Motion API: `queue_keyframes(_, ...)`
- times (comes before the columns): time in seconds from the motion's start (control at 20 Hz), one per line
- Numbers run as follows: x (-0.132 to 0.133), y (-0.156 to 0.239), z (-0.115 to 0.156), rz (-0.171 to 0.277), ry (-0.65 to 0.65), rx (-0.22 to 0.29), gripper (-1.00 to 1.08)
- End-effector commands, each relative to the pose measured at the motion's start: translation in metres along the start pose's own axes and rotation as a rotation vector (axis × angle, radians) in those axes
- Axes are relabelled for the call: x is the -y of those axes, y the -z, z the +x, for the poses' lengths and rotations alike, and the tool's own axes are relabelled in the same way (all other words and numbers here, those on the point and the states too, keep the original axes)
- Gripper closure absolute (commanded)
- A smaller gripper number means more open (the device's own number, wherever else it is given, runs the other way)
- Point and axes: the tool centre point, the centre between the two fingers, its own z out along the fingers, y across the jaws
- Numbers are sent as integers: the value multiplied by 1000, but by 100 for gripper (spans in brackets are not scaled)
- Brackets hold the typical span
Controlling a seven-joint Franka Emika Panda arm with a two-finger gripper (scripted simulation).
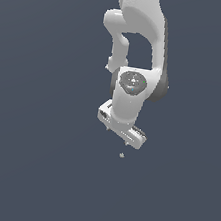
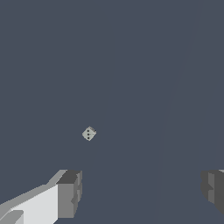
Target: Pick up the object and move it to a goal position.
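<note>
The object [image 1: 121, 155] is a tiny pale beige-grey speck on the dark grey floor, just below the hand in the exterior view. In the wrist view the object [image 2: 89, 133] looks like a small pale cube with dark dots, like a die. My gripper [image 1: 119, 137] hangs above it, apart from it. In the wrist view the gripper [image 2: 141, 192] is open and empty, with the two grey fingertips [image 2: 70, 192] far apart. The object lies ahead of the fingers, closer to one finger than to the other, not between them.
The white arm [image 1: 140, 31] reaches down from the top of the exterior view. The dark grey floor [image 1: 33, 161] is plain all around. No goal marker shows in either view.
</note>
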Motion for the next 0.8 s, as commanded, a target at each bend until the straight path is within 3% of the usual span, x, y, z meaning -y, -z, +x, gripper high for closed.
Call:
queue_keyframes(0.0, 5, -5, 2, 0, -67, 1, -92)
queue_keyframes(0.75, 34, -37, 10, 0, -455, 0, -92)
